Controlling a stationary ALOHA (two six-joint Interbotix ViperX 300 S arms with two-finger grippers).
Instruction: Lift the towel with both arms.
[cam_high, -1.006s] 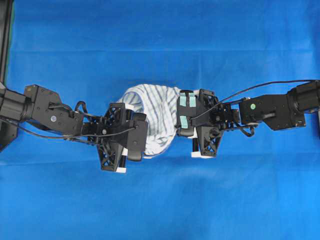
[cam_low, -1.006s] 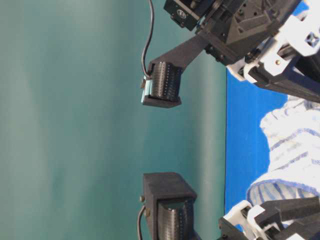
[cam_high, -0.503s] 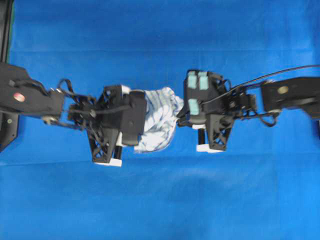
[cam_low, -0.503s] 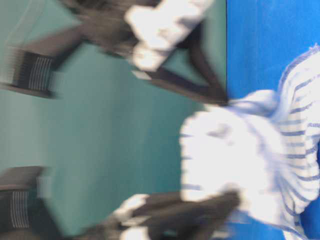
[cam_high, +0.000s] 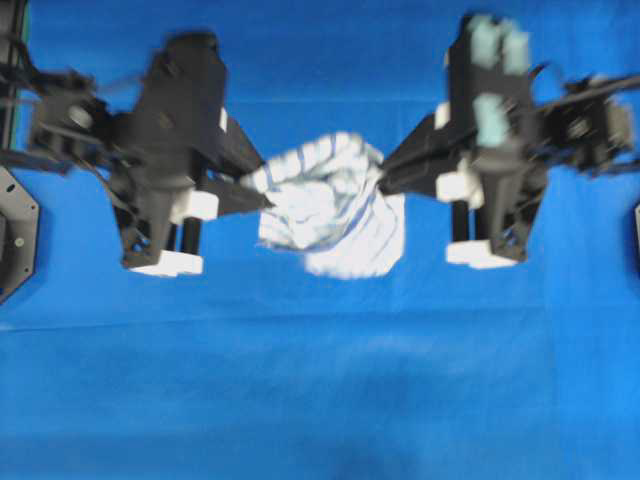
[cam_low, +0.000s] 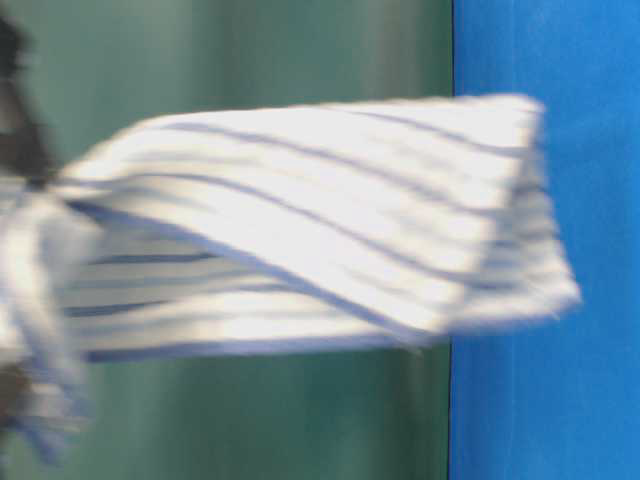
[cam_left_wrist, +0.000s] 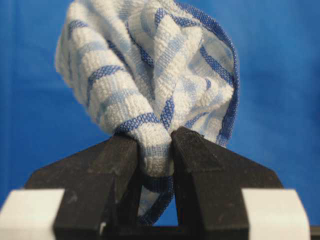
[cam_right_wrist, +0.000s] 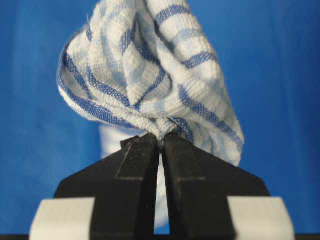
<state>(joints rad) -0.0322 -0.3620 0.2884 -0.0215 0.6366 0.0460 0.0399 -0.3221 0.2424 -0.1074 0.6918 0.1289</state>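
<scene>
Towel (cam_high: 335, 205), white with blue check stripes, hangs bunched between the two grippers above the blue table cover (cam_high: 320, 400). Left gripper (cam_left_wrist: 155, 150) is clamped on a fold at the towel's left edge; right gripper (cam_right_wrist: 161, 142), bearing teal tape patches, pinches a twisted corner at the right edge, jaws nearly together. In the table-level view the cloth appears clear of the surface, though blur obscures its lowest hem. Judged stage: both grasps made, lift essentially achieved; only holding or raising further seems left.
</scene>
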